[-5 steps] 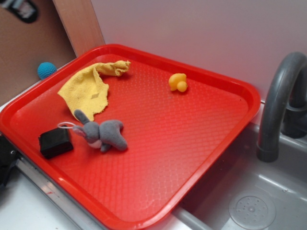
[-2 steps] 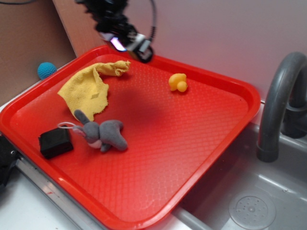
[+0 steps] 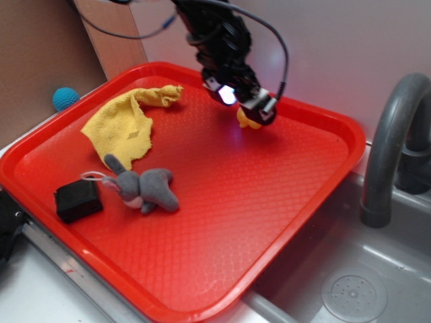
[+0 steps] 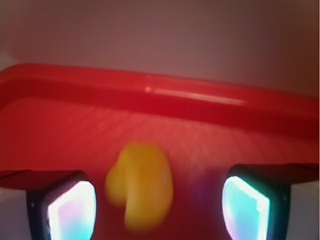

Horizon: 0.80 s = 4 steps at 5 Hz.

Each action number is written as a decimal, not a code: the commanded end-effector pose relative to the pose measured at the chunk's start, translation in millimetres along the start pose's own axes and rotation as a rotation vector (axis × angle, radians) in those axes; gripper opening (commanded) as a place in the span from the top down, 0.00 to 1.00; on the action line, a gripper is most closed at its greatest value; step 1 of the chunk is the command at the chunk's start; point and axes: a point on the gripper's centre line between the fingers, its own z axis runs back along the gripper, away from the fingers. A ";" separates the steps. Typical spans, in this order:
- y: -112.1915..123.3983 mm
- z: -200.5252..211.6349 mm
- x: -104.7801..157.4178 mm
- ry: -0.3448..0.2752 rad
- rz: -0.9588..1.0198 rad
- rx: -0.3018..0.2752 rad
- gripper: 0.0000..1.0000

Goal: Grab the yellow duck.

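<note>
The yellow duck (image 3: 245, 121) sits on the red tray (image 3: 222, 222) near its far rim, mostly covered by my gripper (image 3: 244, 106) in the exterior view. From the wrist camera the yellow duck (image 4: 141, 186) is a blurred shape between the two glowing fingertips (image 4: 70, 210), closer to the left one. My gripper (image 4: 158, 210) is open, jaws wide apart on either side of the duck and not touching it.
On the tray lie a yellow cloth rag (image 3: 128, 121) at the far left, a grey plush toy (image 3: 145, 188) and a black block (image 3: 77, 200) near the left front. A blue ball (image 3: 64, 98) lies beyond the tray. A grey faucet (image 3: 394, 134) and sink (image 3: 350, 282) stand right.
The arm has come in from the upper left and swung right and down across the tray's far side. It now hangs over the duck, which has not moved.
</note>
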 end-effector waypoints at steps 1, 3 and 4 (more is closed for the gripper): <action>-27.7 5.0 13.6 -0.080 -0.129 -0.010 1.00; -30.1 38.9 -1.0 -0.096 -0.142 0.003 1.00; -25.0 67.7 -3.3 -0.034 -0.092 0.026 1.00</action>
